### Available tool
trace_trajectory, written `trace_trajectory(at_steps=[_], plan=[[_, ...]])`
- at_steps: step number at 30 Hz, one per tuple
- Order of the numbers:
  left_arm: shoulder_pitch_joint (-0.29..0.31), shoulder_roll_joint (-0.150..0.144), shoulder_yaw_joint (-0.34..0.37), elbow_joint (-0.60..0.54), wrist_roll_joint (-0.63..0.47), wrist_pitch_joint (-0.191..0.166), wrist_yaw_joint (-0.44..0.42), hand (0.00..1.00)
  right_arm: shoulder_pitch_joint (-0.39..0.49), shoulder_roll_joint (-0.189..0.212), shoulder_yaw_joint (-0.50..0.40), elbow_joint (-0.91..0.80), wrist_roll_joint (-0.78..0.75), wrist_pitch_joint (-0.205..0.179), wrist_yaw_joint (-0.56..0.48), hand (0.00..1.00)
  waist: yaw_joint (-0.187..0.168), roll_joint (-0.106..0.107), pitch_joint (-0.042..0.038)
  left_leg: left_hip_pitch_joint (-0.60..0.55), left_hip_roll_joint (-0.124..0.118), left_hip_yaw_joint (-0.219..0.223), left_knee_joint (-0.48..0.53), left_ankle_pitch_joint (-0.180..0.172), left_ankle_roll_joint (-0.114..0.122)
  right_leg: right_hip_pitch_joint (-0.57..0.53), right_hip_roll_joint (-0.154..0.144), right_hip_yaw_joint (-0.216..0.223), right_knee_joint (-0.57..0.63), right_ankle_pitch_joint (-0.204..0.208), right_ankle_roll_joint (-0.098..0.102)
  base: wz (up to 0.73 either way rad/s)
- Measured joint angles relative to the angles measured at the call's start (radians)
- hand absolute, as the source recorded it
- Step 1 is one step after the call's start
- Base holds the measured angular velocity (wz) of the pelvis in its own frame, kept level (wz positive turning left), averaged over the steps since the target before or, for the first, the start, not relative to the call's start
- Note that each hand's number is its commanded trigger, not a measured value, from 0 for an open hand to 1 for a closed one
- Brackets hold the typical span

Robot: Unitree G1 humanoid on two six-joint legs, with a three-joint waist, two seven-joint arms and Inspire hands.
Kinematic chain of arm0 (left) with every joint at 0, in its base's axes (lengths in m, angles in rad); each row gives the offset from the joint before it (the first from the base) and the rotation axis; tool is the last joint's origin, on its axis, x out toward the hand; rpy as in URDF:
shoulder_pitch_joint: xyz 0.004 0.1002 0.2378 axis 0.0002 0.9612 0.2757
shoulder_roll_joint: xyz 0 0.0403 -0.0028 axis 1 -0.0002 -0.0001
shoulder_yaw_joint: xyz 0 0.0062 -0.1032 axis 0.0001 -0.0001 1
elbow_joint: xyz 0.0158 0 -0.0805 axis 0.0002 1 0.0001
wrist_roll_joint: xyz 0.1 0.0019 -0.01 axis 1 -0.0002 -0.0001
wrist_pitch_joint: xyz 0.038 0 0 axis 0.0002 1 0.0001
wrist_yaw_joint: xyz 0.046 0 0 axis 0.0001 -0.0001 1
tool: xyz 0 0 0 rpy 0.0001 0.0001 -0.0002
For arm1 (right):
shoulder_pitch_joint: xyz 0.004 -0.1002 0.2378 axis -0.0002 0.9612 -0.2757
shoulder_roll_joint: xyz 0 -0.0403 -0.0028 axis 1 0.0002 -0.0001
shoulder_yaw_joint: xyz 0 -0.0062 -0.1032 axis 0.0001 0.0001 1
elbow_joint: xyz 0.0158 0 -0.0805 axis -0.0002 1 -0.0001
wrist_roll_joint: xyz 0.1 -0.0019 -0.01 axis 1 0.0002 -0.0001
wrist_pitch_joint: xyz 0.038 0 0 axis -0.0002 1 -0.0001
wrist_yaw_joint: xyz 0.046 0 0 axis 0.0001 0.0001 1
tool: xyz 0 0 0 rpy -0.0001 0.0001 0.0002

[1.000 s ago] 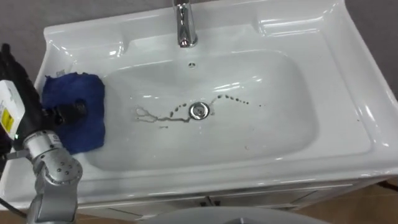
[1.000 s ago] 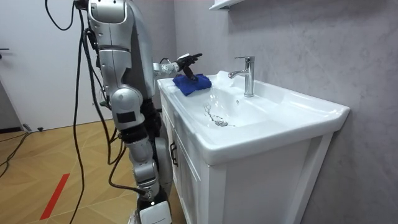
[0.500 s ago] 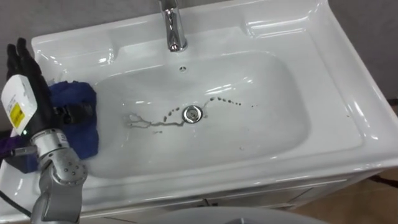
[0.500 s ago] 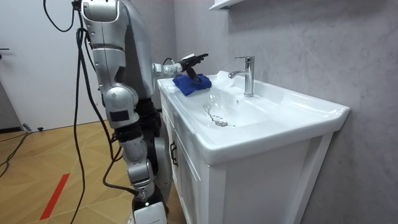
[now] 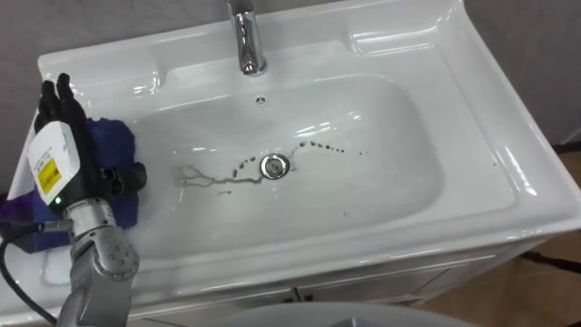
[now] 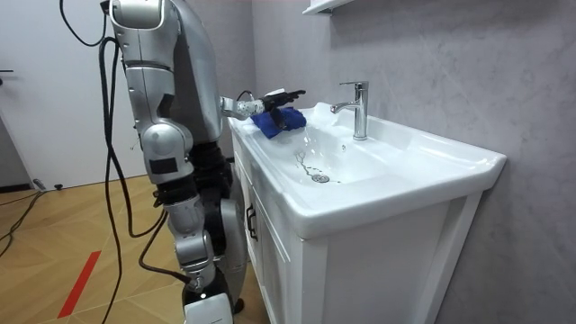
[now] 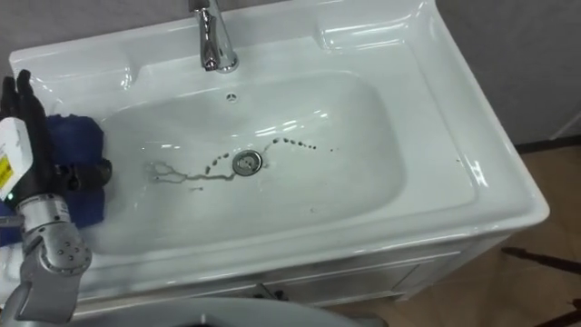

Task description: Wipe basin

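left hand [image 5: 62, 156]: fingers straight and relaxed, held over the blue cloth [image 5: 115, 143], gripping nothing | blue cloth: on basin [image 5: 508, 177] edge, well left of drain [image 5: 272, 164] | dark streaks [image 5: 216, 176]: either side of drain | faucet [image 5: 243, 41]: behind drain

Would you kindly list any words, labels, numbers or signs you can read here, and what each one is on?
Tag on the back of the left hand: white and yellow, its print too small to read.
Basin, tap and blue cloth: no text to be seen.
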Motion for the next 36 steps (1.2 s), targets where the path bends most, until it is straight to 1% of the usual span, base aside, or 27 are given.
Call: trace_trajectory(at_steps=[3,11,14,16,19,24,28,36], plan=[[0.000,0.000,-0.018,0.012,-0.018,-0.006,0.000,0.00,-0.006,0.000,-0.001,-0.003,0.003,-0.005,0.000,0.00,-0.001,-0.002,0.0005,0.000,0.000,0.002,-0.001,0.000,0.000,-0.002,0.000,0.002,-0.001,0.000,0.000,-0.01],[-0.006,0.000,-0.026,0.027,-0.019,-0.009,-0.001,0.00,-0.010,0.000,-0.001,-0.004,0.004,-0.003,-0.001,0.00,-0.001,0.000,-0.0009,0.002,0.000,0.001,0.000,0.000,0.000,0.001,0.000,0.000,-0.001,0.000,0.000,0.00],[-0.007,0.000,-0.025,0.048,-0.018,-0.017,0.003,0.00,-0.009,0.000,-0.003,-0.002,0.002,-0.003,-0.005,0.00,-0.001,0.004,-0.0027,0.003,0.000,0.001,0.001,0.000,0.000,0.001,0.000,0.001,0.000,0.001,0.000,0.00],[-0.010,0.000,-0.025,0.104,-0.018,-0.019,0.005,0.00,-0.005,0.000,-0.003,-0.001,0.003,0.001,-0.011,0.00,-0.002,0.010,-0.0036,0.001,0.001,0.001,0.001,0.000,0.000,0.001,0.001,0.000,0.000,0.001,-0.001,0.00],[-0.010,0.000,-0.024,0.151,-0.018,-0.016,0.005,0.00,0.001,-0.001,-0.002,-0.001,0.006,0.004,-0.015,0.00,0.001,0.018,-0.0037,-0.002,0.002,0.000,-0.003,0.000,0.000,0.000,0.001,-0.001,0.001,0.001,-0.001,0.00],[-0.010,0.000,0.001,0.165,-0.017,-0.014,0.013,0.00,0.001,0.000,-0.003,-0.002,0.006,0.005,-0.025,0.00,0.001,0.027,-0.0075,0.002,0.002,0.001,-0.008,0.001,-0.002,0.000,0.002,-0.001,0.000,0.001,-0.001,0.00],[-0.010,0.000,0.015,0.165,-0.016,0.001,0.014,0.00,0.000,0.000,-0.003,-0.002,0.004,0.005,-0.032,0.00,0.003,0.026,-0.0080,0.004,0.001,0.001,-0.008,0.001,-0.001,-0.003,0.002,0.000,-0.002,0.001,-0.001,0.00],[-0.010,0.000,0.018,0.195,-0.016,0.001,0.014,0.00,-0.003,0.000,-0.003,-0.002,0.003,0.005,-0.031,0.00,0.005,0.020,-0.0085,0.013,0.001,0.002,-0.010,0.001,-0.001,0.001,0.002,0.010,-0.001,0.001,-0.001,-0.03]])
